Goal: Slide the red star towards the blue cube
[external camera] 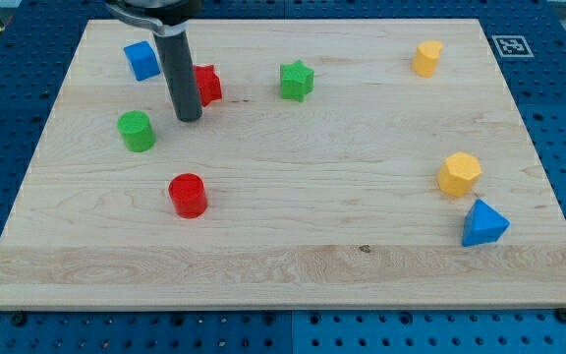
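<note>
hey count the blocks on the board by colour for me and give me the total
Red: 2, red star, red cylinder
Blue: 2, blue cube, blue pyramid
Green: 2, green star, green cylinder
Yellow: 2, upper yellow block, lower yellow block
Total: 8

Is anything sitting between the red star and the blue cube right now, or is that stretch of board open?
Only my tip and its rod: they stand just left of the red star, partly hiding it, roughly on the line to the blue cube at the view's upper left. No block lies between them; the green cylinder sits lower, off that line.
</note>
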### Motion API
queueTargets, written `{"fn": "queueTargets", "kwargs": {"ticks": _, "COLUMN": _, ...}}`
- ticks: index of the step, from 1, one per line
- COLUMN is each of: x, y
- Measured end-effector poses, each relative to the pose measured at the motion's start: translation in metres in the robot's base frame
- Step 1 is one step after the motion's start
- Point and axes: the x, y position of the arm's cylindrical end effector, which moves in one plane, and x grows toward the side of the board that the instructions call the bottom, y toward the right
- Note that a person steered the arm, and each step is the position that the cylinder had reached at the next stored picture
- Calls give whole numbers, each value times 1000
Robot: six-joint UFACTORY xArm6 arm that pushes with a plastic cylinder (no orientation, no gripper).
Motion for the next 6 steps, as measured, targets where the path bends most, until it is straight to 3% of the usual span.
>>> {"fn": "queueTargets", "kwargs": {"ticks": 1, "x": -31, "y": 14}}
{"fn": "queueTargets", "kwargs": {"ticks": 4, "x": -49, "y": 92}}
{"fn": "queueTargets", "kwargs": {"ticks": 6, "x": -66, "y": 73}}
